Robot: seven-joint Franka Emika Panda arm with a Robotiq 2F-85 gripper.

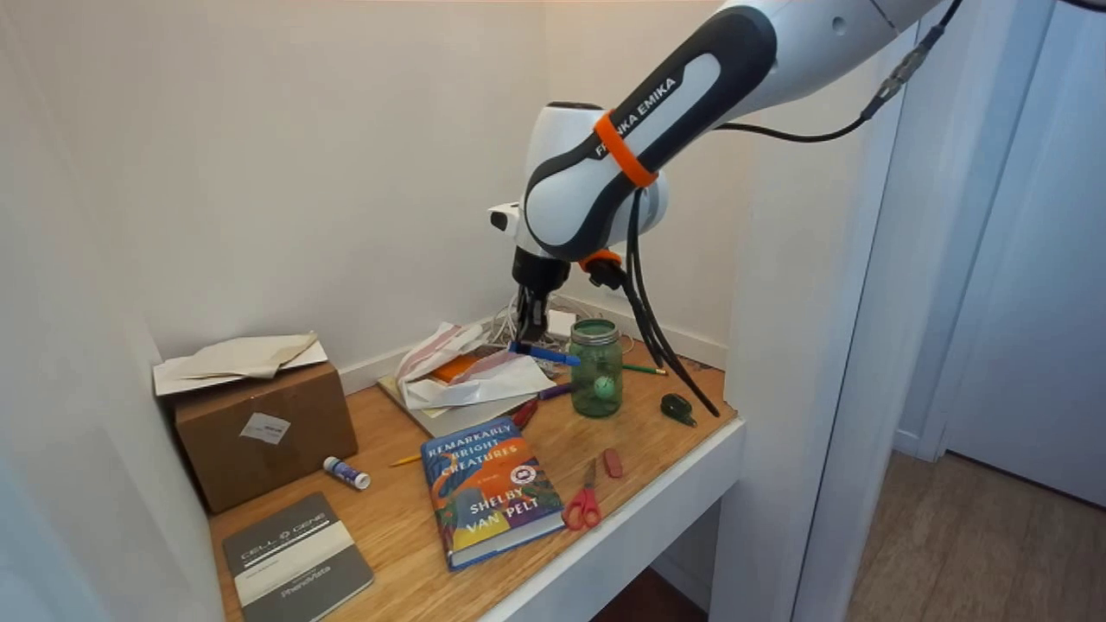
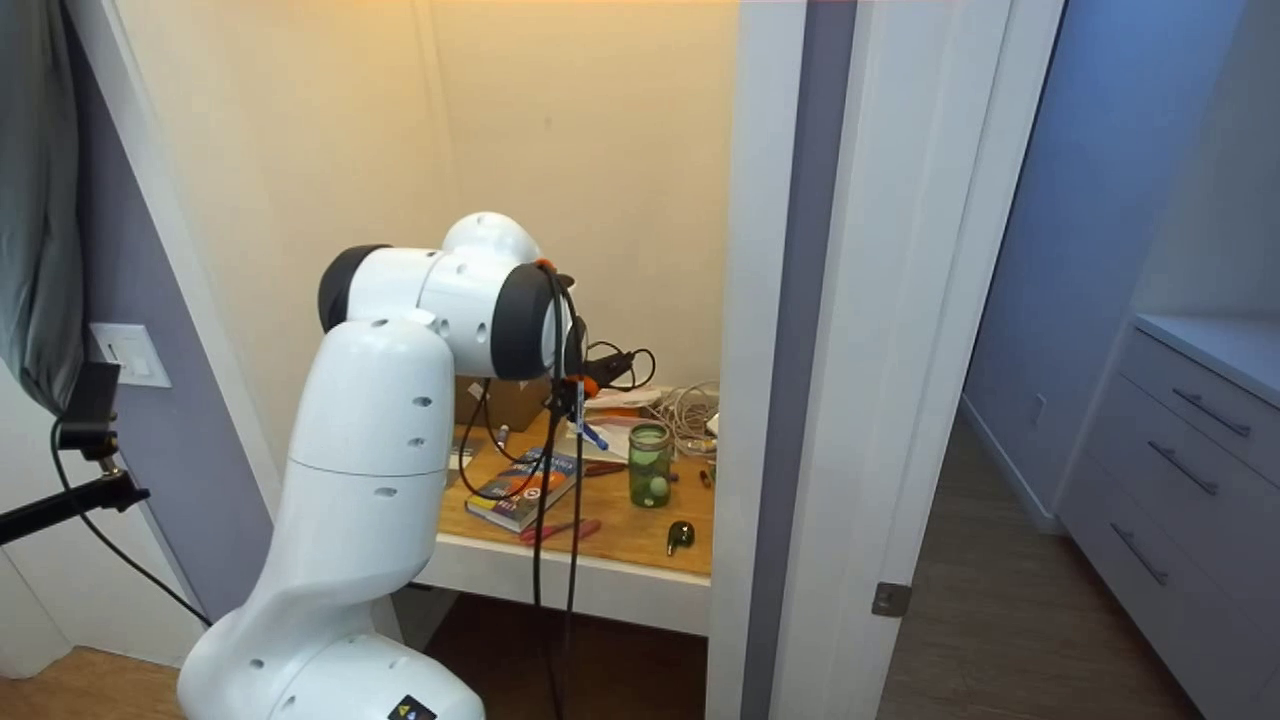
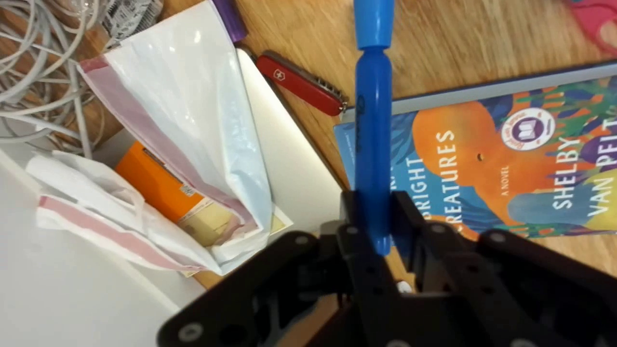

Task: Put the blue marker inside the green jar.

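the gripper (image 3: 373, 205) is clamped on one end of the blue marker (image 3: 373, 106), tilted above the desk (image 1: 397, 514), outside the green jar (image 2: 650, 468). in an exterior view the jar stands upright toward the desk's right edge; scissors (image 1: 586, 499) lie near the front edge.

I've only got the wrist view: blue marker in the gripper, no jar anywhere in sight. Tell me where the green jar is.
Observer: In both exterior views, the green jar stands upright on the desk, off on the side that the free end of the blue marker points toward.
Operator: Tell me whether the two are touching.
Observer: They are apart; in an exterior view a gap shows between the marker's tip and the jar.
Operator: Now report what's inside the jar.
Observer: A small round thing shows through its side, low down near the bottom.
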